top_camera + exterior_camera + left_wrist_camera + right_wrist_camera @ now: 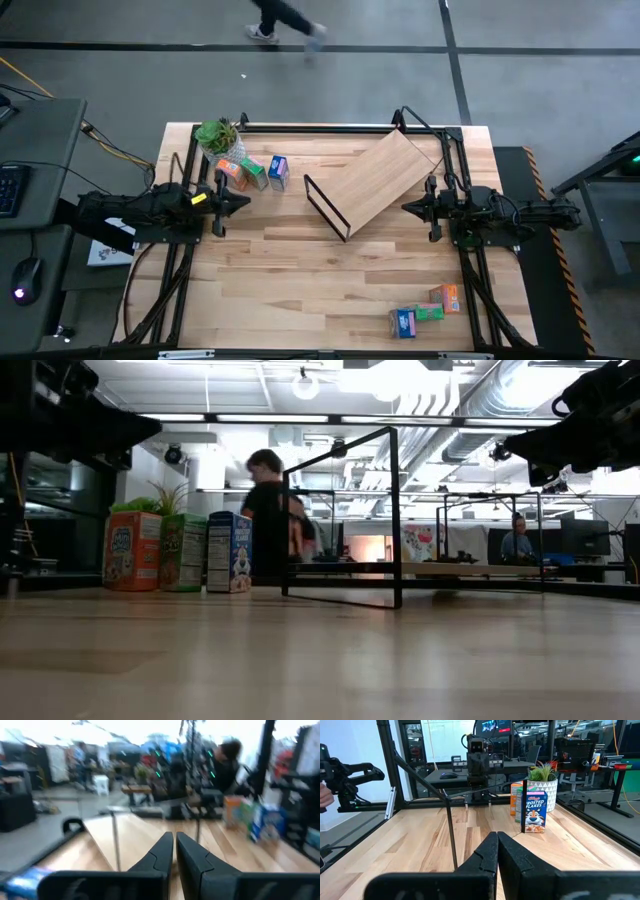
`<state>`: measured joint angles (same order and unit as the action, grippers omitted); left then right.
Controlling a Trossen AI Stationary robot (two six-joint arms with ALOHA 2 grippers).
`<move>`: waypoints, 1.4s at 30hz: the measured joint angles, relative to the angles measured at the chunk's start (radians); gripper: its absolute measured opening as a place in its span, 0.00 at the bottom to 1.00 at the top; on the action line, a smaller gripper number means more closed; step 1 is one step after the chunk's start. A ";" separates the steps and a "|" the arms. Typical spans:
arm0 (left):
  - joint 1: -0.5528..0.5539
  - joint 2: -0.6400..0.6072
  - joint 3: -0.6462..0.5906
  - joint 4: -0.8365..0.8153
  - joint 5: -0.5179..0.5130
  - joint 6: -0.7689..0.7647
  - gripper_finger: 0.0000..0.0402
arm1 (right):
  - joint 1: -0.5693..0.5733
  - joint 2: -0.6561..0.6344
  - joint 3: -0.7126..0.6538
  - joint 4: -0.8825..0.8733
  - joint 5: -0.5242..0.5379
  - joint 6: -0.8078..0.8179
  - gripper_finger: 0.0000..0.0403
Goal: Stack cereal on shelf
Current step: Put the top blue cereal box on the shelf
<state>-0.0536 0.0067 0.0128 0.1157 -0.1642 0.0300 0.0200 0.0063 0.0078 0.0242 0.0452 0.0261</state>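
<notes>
Cereal sits in a row of three at the table's far-left corner beside the plant, three more boxes near the front-right corner. Shelf lies mid-table toward the far edge, nothing stacked yet. Left gripper and right gripper hover pinched closed, empty, flanking it, the left moving, the right still.

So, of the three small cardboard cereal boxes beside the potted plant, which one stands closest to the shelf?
The blue cardboard cereal box, at the end of the row. The green box and orange box stand between it and the plant.
</notes>
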 joint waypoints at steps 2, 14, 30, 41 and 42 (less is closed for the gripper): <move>0.000 0.000 0.000 0.046 -0.048 0.000 0.06 | 0.000 0.000 0.000 0.000 0.000 0.000 0.00; 0.075 0.291 0.355 -0.303 -0.270 -0.060 0.46 | 0.000 0.000 0.000 0.000 0.000 0.000 0.00; 0.487 1.118 0.892 -0.546 -0.078 -0.234 0.61 | 0.000 0.000 0.000 0.000 0.000 0.000 0.00; 0.521 1.307 0.904 -0.569 -0.161 -0.530 0.61 | 0.000 0.000 0.000 0.000 0.000 0.000 0.00; 0.519 1.323 0.904 -0.573 -0.174 -0.551 0.61 | 0.000 0.000 0.000 0.000 0.000 0.000 0.00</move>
<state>0.4652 1.3296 0.9169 -0.4568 -0.3382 -0.5209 0.0201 0.0059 0.0082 0.0242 0.0456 0.0261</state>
